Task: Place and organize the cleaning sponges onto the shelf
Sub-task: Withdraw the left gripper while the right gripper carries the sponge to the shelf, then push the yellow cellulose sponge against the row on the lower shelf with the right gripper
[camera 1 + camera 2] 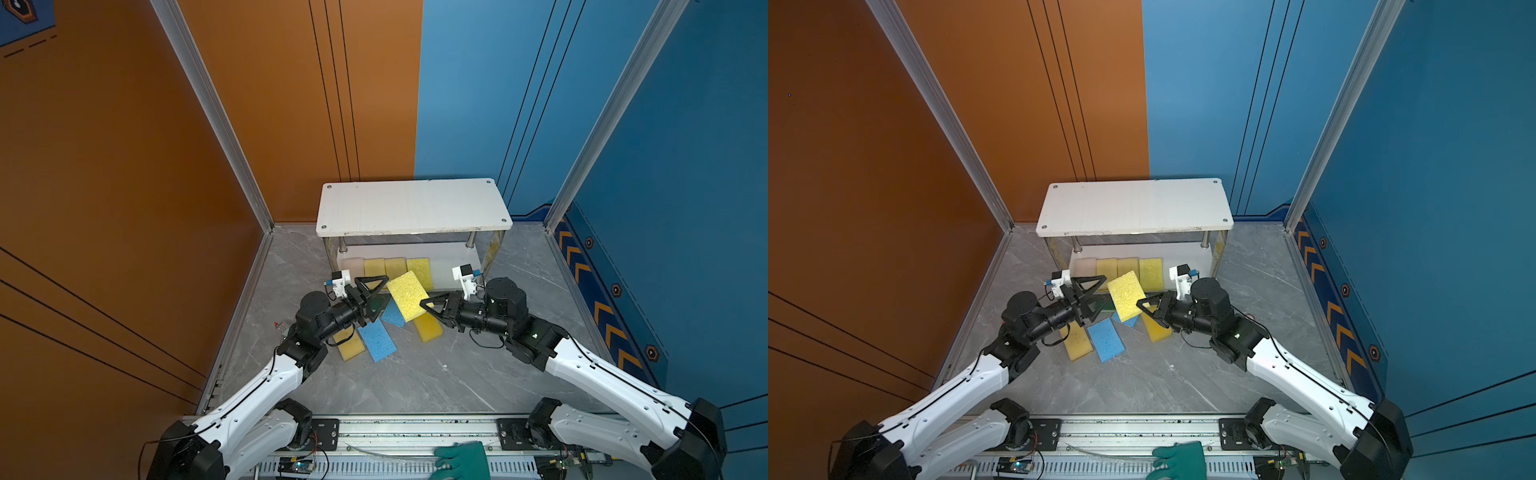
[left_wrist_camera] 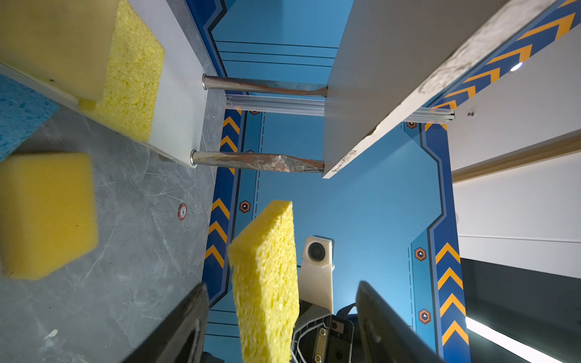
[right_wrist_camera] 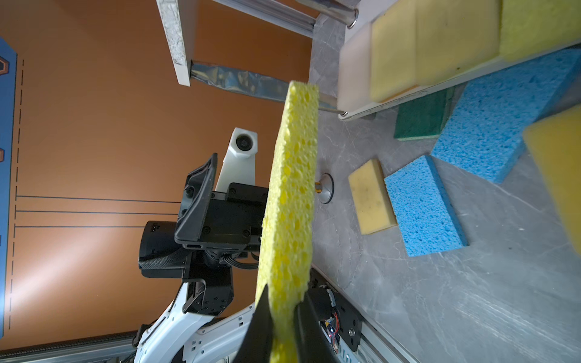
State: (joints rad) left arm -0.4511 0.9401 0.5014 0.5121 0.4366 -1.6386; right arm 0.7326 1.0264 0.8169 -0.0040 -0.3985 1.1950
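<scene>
Yellow and porous, the held sponge [image 1: 409, 295] sits clamped at one corner in the right pincer [image 1: 426, 305]; the left pincer [image 1: 380, 297] gapes open, its jaws either side of the sponge without touching. Below both pincers, loose sponges [image 1: 377, 341] lie scattered on the grey desk [image 1: 415, 382]. Beyond them, four sponges [image 1: 395, 266] line the lower board of the shelf [image 1: 411, 208].

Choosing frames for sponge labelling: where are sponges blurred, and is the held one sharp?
Left wrist view: the dark-yellow floor sponge is blurred, the held yellow sponge fairly crisp. Right wrist view: the shelved sponges smear, the held one's pores sharp. Both top views: sharp.
</scene>
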